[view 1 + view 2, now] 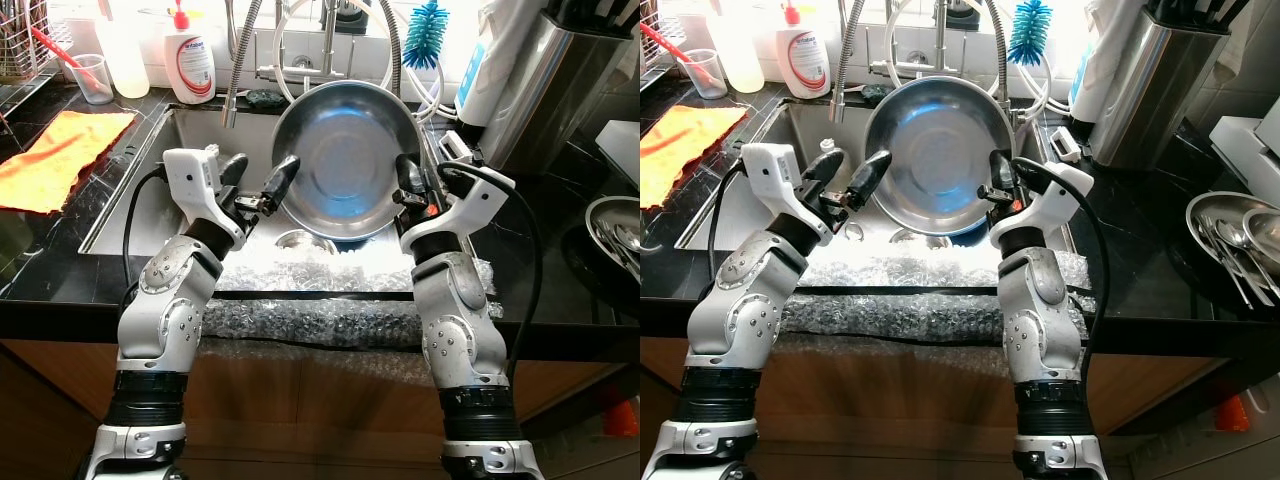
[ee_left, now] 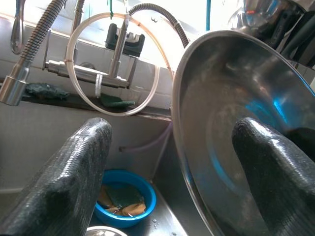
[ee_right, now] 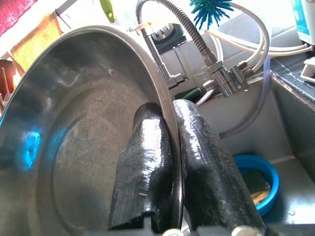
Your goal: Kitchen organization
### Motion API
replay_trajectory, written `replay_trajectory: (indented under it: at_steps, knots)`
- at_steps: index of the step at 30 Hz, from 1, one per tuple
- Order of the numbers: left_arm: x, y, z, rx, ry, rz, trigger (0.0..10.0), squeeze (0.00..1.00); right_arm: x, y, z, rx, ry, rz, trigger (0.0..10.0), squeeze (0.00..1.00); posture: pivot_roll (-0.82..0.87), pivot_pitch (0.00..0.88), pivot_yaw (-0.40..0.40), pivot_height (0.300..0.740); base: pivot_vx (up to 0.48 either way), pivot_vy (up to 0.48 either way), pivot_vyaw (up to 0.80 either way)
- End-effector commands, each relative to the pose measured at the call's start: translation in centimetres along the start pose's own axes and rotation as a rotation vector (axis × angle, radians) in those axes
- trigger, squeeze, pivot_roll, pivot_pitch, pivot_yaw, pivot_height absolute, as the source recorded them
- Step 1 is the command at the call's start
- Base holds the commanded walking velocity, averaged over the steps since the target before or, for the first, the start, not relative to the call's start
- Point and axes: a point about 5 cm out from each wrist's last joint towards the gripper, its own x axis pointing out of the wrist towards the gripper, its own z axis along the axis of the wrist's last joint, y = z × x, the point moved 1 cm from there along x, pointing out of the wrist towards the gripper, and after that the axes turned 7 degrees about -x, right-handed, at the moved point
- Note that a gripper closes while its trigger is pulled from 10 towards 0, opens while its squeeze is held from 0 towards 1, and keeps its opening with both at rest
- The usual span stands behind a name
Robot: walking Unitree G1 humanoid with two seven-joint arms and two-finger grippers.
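- I hold the bowl [image 1: 345,155] with my right gripper [image 3: 170,162] over the sink [image 1: 150,190]. The two fingers are pinched on its rim, one inside and one outside, on the bowl's right side.
- The bowl is tilted up on edge, with its hollow side facing me. It is in the air above the basin, in front of the tap [image 1: 240,70], and I judge it is not resting on anything.
- My left gripper [image 1: 258,185] is at the bowl's left edge with the jaws wide. One finger [image 2: 275,172] is in front of the hollow side and the other finger is out on the sink side — I see no grip there yet.
- Down in the sink there is a blue dish [image 2: 125,199] with something soaked in it, so the basin is not cleared.
- On the counter to the left there is an orange cloth [image 1: 55,155], a soap bottle [image 1: 190,60] and a cup [image 1: 95,78]. On the right I see a blue brush [image 1: 430,35] and a plate with spoons [image 1: 615,235].
- My judgement on progress: the bowl is lifted but not yet put away. Where it must go I cannot tell from here.
- What is left, as I judge it: close the left jaws on the rim or take them away, then carry the bowl to its place — and the blue dish waits after that.
- The steel looks wet and smooth, so the one-sided pinch may slip.
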Motion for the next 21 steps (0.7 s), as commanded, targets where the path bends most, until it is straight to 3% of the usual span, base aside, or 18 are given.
replay_trajectory:
  at_steps: [1,5,13,14,21]
  knots:
    - [0.13,-0.46,0.18,0.030,-0.003,-0.013,10.0,0.00,0.13,0.52,0.10,0.005,0.001,0.028,10.0,0.00,0.01,0.048,-0.056,0.740,0.000,0.000,0.00]
    - [0.35,-0.17,0.36,0.073,-0.014,0.011,10.0,0.00,0.12,0.64,0.11,0.005,0.005,0.042,10.0,0.00,0.01,0.055,-0.055,0.740,0.000,0.000,0.00]
    - [0.35,-0.09,0.44,0.077,-0.018,0.014,9.8,0.00,0.10,0.65,0.10,0.005,0.006,0.045,10.0,0.00,0.01,0.057,-0.056,0.740,0.000,0.000,0.00]
    - [0.31,-0.05,0.48,0.080,-0.022,0.019,0.0,0.00,0.11,0.72,0.06,0.006,0.008,0.048,10.0,0.00,0.01,0.062,-0.059,0.740,0.000,0.000,0.00]
    - [0.25,-0.08,0.42,0.089,-0.023,0.023,0.0,0.00,0.17,0.85,0.00,0.007,0.015,0.057,10.0,0.00,0.01,0.063,-0.062,0.740,0.000,0.000,0.00]
